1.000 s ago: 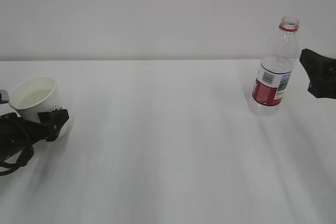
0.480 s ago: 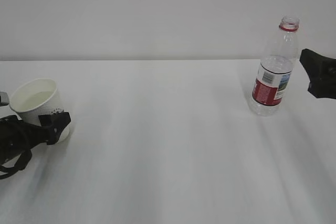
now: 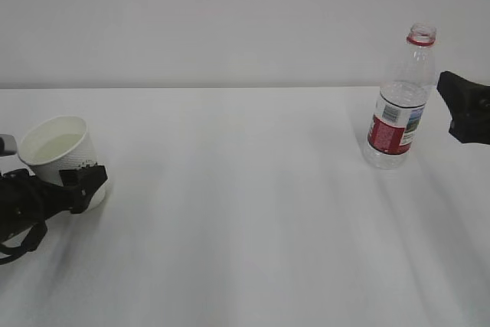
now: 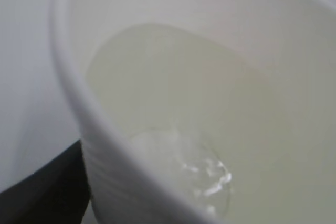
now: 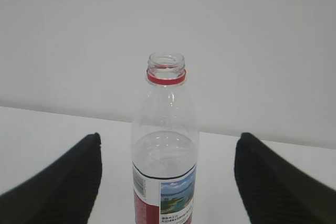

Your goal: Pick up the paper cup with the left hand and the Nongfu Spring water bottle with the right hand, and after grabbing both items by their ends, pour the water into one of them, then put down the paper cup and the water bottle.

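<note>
The white paper cup (image 3: 52, 152) is at the far left, standing on the table. My left gripper (image 3: 75, 177) is open at its lower wall, and one black finger (image 3: 84, 180) shows in front of it. In the left wrist view the cup (image 4: 236, 40) fills the frame with pale water (image 4: 173, 108) inside and a dark finger (image 4: 37, 192) beside it. The Nongfu Spring water bottle (image 3: 398, 112) stands upright and capless at the right. My right gripper (image 3: 447, 105) hangs open just right of it, not touching. The bottle (image 5: 166, 114) sits centred ahead of that gripper (image 5: 168, 145).
The white table (image 3: 245, 212) runs to a plain pale wall (image 3: 230, 21) at the back. Nothing else stands on it in these views.
My left gripper has pushed the cup slightly right. The bottle and the right gripper have not moved.
</note>
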Action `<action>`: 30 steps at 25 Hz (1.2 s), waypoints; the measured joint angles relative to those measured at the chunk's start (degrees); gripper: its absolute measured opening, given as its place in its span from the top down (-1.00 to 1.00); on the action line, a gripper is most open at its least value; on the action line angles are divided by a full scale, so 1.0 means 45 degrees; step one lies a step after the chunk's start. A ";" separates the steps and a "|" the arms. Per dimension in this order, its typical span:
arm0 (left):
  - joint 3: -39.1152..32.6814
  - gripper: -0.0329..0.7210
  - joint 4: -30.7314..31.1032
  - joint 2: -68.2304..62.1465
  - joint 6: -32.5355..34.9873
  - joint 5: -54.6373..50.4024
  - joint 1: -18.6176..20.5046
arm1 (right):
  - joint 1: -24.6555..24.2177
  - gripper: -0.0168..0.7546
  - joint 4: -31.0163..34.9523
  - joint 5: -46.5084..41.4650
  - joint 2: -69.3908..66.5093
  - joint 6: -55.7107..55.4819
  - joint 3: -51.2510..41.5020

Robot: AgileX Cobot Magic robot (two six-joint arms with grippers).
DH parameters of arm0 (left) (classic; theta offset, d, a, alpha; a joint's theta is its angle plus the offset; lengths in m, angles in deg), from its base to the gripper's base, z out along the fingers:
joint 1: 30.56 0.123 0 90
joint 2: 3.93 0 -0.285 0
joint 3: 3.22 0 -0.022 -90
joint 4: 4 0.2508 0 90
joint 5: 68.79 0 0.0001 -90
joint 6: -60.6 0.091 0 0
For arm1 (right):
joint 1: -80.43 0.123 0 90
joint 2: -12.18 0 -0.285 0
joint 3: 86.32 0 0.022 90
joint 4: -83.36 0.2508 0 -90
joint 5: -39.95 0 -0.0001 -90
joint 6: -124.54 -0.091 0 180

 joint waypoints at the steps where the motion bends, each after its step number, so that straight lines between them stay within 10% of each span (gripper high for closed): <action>1: 0.0000 -0.91 0.0268 0.0000 0.0000 0.0000 0.0000 | 0.0000 -0.57 0.0000 0.0000 0.0000 0.0000 0.0000; 30: -0.0725 -0.92 0.0340 0.0078 0.0066 0.0406 0.0000 | 0.0000 -0.57 -0.0097 0.0000 0.0000 0.0000 0.0000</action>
